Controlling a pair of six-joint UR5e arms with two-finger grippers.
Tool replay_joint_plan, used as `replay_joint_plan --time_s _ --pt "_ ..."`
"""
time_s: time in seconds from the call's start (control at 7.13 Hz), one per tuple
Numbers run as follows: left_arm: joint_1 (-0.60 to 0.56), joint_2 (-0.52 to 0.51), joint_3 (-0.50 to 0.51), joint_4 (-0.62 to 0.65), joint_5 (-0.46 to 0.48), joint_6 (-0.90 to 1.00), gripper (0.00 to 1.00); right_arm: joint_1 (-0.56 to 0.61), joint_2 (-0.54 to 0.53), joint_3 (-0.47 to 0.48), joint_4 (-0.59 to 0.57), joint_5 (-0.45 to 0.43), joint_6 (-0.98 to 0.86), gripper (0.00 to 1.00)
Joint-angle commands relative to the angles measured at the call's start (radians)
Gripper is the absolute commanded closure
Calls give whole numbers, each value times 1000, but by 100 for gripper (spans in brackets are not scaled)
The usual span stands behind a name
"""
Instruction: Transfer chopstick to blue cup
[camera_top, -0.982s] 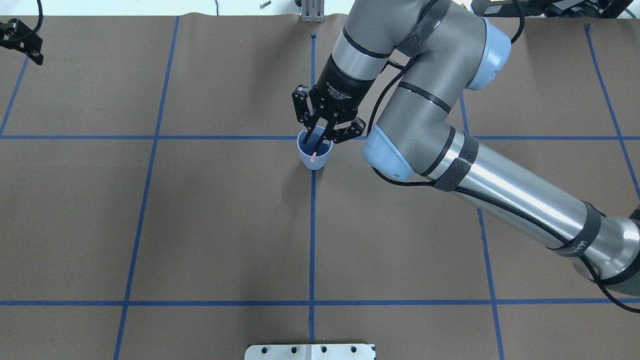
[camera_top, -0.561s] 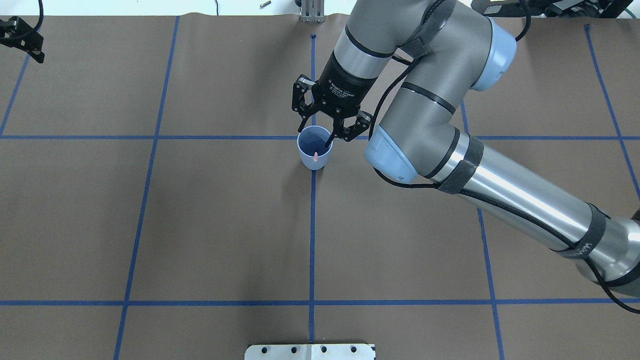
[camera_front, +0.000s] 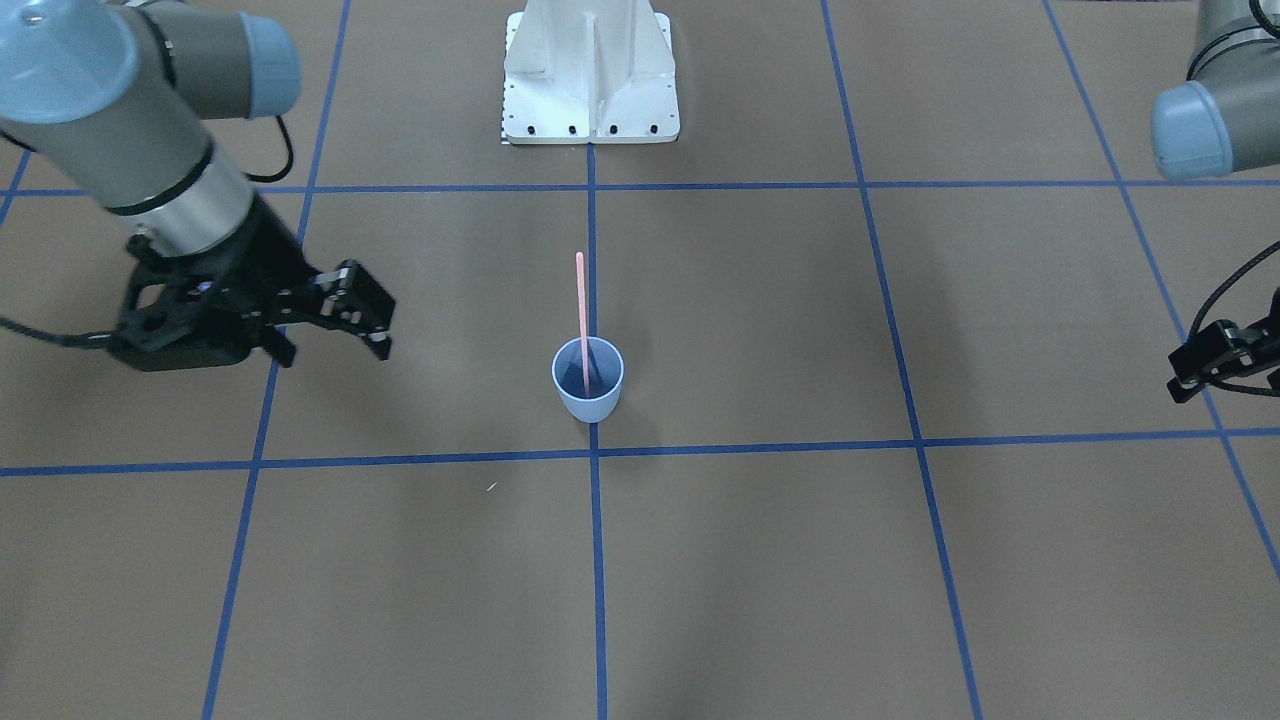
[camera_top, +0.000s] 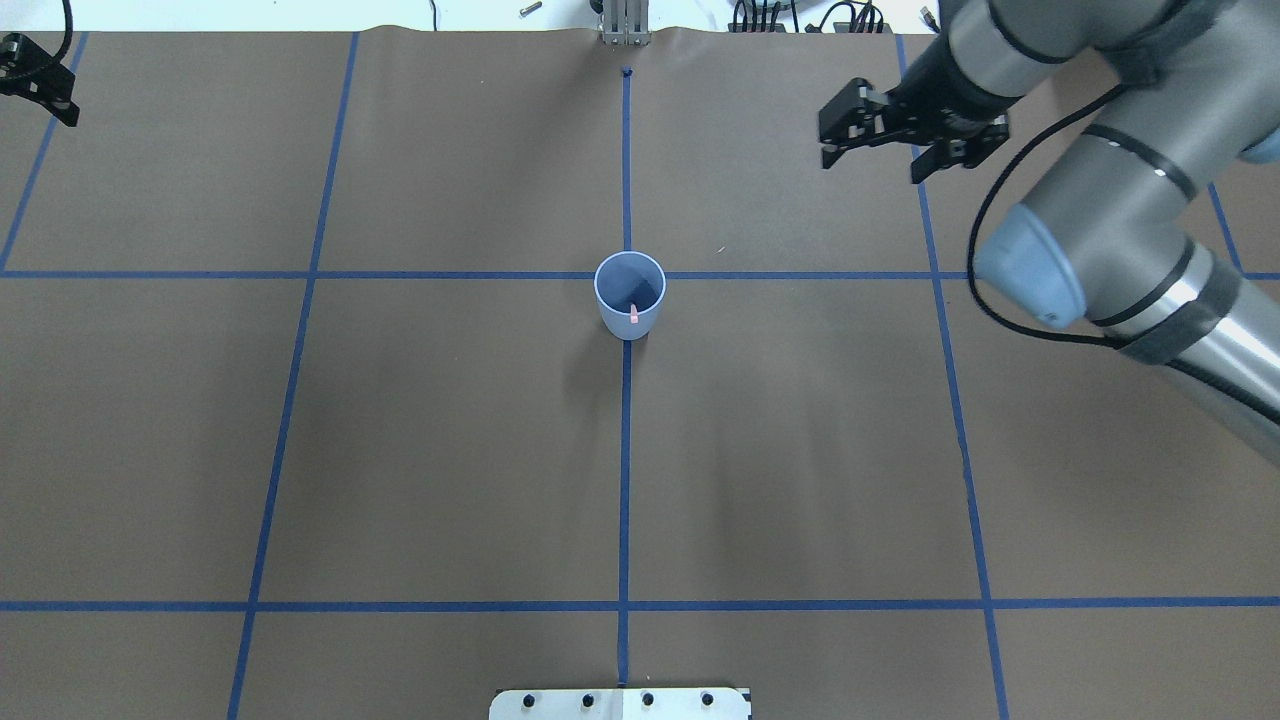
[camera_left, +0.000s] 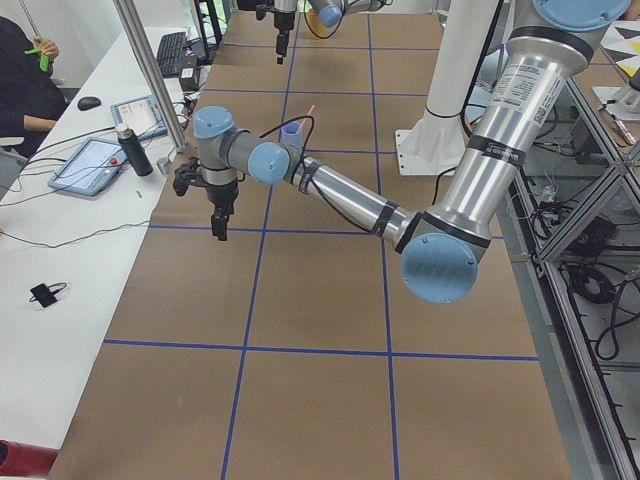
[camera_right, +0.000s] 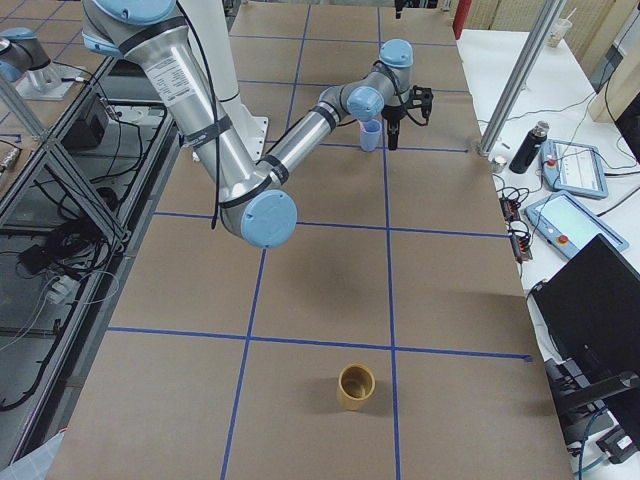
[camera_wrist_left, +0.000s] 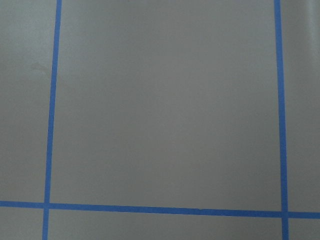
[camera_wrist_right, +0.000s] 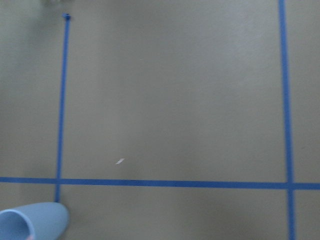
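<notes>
a brown paper-covered worktop (camera_top: 450, 450) marked into squares with blue tape, seen from several cameras. a light blue cup (camera_top: 612, 318) stands upright near the middle of the worktop, on the centre tape line, halfway between the left and right edges. a thin pink chopstick (camera_front: 579, 300) stands inside the cup, its lower end down in the bottom and its upper end rising well above the rim, on the side of the cup nearer the robot's edge. nothing is touching the cup or the chopstick.

the right gripper (camera_top: 870, 168) hangs above the paper well apart from the cup, towards the far right corner. its two black fingers are spread wide with nothing between them. its wrist camera looks down on bare paper and tape, with the cup only just in view at the lower left corner.

the left gripper (camera_top: 40, 92) sits at the far left corner, partly cut off. its fingers are wide apart. its wrist camera shows only paper and tape.

a white mounting plate (camera_front: 590, 90) sits at the middle of the robot's edge. a tan cup (camera_right: 355, 387) stands upright near the right edge.
</notes>
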Motion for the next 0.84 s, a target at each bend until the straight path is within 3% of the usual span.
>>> replay_joint_plan --time_s 0.0,0.28,0.56,0.7 --pt "-26 67 -29 -4 -3 2 1 158 -112 -25 -100 77 -414 0" --pt "-63 126 -41 -14 -47 11 1 357 -339 -27 -125 107 -868 0" --pt "-136 192 -41 -18 -58 225 1 535 -468 -62 -125 133 -1090 0" --pt "-193 232 -37 -15 -108 276 1 584 -535 -61 -118 139 -1167 0"
